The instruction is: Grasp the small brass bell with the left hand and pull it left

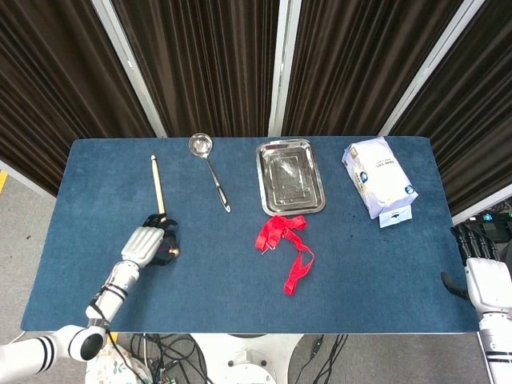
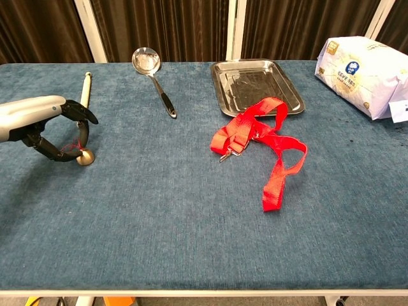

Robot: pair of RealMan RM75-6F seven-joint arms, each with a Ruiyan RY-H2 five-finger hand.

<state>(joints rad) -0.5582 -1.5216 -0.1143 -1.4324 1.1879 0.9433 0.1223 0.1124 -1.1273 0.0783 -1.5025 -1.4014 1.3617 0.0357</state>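
The small brass bell [image 2: 85,157] with a red cord sits on the blue table at the left, also seen from the head view [image 1: 174,254]. My left hand [image 2: 38,118] arches over it from the left, and its dark fingers [image 2: 57,152] curl in around the red cord just above the bell and pinch it. From the head view the left hand [image 1: 144,244] covers most of the bell. My right hand [image 1: 484,276] hangs off the table's right edge, holding nothing, its fingers apart.
A wooden stick [image 2: 85,89] lies just behind the left hand. Further right are a metal ladle [image 2: 153,76], a steel tray [image 2: 220,89], a red strap [image 2: 261,143] and a white bag [image 2: 363,67] at the far right.
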